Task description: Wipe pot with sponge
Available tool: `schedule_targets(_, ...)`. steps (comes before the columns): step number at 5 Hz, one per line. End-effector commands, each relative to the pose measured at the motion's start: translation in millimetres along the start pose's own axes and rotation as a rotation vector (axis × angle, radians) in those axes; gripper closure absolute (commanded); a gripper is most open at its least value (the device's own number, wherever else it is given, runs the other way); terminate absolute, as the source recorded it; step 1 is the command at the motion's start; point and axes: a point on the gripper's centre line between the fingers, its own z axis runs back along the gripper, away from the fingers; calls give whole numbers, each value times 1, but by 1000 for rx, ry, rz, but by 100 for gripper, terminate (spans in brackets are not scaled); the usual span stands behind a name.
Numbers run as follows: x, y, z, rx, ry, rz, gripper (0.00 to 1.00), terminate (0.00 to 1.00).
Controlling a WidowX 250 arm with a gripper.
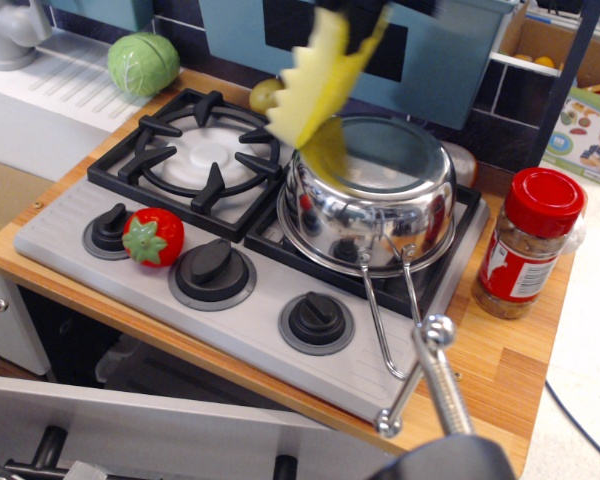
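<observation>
A green cabbage [143,62] lies at the far left, about 10 o'clock of the stove [160,262]. A red strawberry [153,237] rests on the grey control panel between the first two of three black knobs [212,272]. The left burner grate [195,158] is bare. A potato [264,95] sits behind it at 12 o'clock. The sponge [323,82], pale yellow with a zigzag edge, hangs tilted and motion-blurred above the pot's left rim; contact cannot be confirmed. The claw [355,12] is pinching the sponge's upper end at the frame's top edge. The pot [370,200] stands upside down on the right burner, wire handle pointing to 6 o'clock. A red-capped spice jar [529,243] stands on the wooden tabletop [500,355] at the pot's 3 o'clock.
</observation>
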Motion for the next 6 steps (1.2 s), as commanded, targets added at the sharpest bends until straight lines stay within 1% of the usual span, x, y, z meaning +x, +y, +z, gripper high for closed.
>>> schedule_targets(1, -2, -20, -10, 44, 21, -23, 100, 0)
schedule_targets(2, 0, -39, -15, 24, 52, -36, 100, 0)
schedule_targets(3, 4, -50, -8, -27, 53, -38, 100, 0)
schedule_targets(4, 5, -61, 6, -84, 56, -50, 100, 0)
schedule_targets(5, 0, -70, 24, -173, 82, -64, 100, 0)
schedule_targets(6, -1, -76, 36, -226, 127, -34, 100, 0)
